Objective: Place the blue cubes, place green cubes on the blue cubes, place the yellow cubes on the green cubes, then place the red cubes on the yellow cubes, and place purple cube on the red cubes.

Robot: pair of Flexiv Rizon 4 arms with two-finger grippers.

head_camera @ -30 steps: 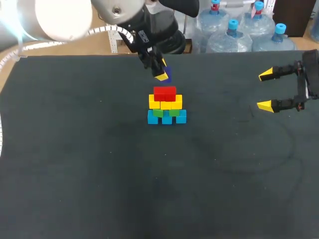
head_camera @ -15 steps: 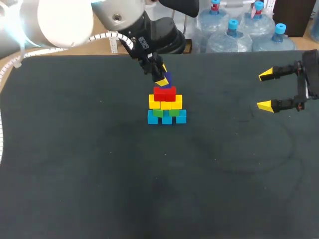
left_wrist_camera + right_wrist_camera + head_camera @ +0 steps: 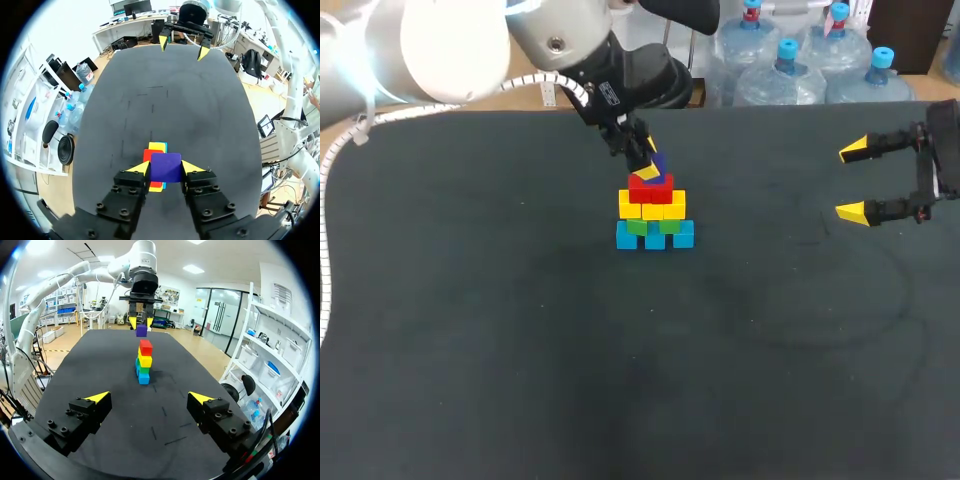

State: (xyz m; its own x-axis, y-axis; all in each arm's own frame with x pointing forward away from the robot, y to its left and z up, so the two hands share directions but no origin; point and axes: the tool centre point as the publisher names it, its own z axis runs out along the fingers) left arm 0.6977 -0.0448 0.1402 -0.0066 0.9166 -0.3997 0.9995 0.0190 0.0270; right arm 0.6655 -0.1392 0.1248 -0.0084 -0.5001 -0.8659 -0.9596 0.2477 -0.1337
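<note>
A pyramid of cubes stands mid-table: blue cubes (image 3: 655,237) at the base, then green cubes (image 3: 653,226), yellow cubes (image 3: 652,207) and red cubes (image 3: 651,187) on top. My left gripper (image 3: 652,166) is shut on the purple cube (image 3: 658,163), right over the red cubes. In the left wrist view the purple cube (image 3: 166,167) fills the gap between the fingertips of the left gripper (image 3: 166,168), with a red cube (image 3: 147,154) and a yellow cube (image 3: 158,146) showing under it. The right wrist view shows the purple cube (image 3: 141,330) a little apart above the red cube (image 3: 145,346). My right gripper (image 3: 853,181) stands open far to the right, holding nothing.
The dark tabletop (image 3: 520,330) carries nothing but the stack. Its far edge runs close behind my left arm (image 3: 570,50). From the right gripper (image 3: 150,398), the stack lies straight ahead across bare table.
My left gripper has come down and forward with the purple cube, from behind and above the stack to just over the red cubes. The right arm has kept still.
</note>
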